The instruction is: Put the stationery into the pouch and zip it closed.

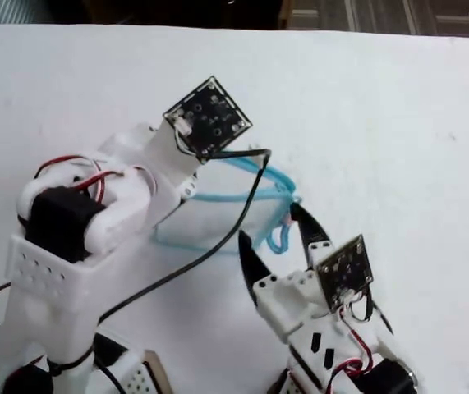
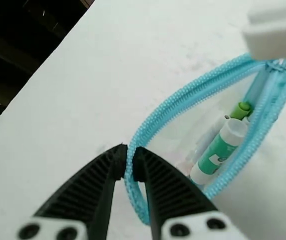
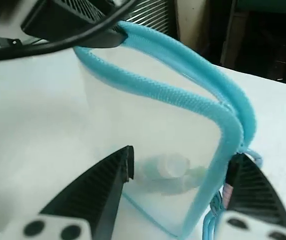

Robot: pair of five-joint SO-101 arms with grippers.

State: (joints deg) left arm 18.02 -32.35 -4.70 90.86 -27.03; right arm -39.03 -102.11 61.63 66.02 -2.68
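Note:
A clear pouch (image 1: 209, 217) with a light-blue zipper rim (image 2: 183, 95) stands on the white table, its mouth open. Inside lie a white glue stick with a green label (image 2: 217, 155) and a green-capped pen (image 2: 243, 107). My left gripper (image 2: 130, 160) is shut on the zipper rim at one end of the mouth. My right gripper (image 1: 267, 220) is open at the other end, one finger on each side of the pouch (image 3: 173, 130). A blue pull cord (image 1: 279, 238) hangs at that end, close to one right fingertip (image 3: 243, 172).
A black camera cable (image 1: 218, 246) runs from the left arm's wrist across the pouch. The white table (image 1: 398, 123) stretches bare behind and to the right. Its far edge (image 1: 341, 31) borders a dark room.

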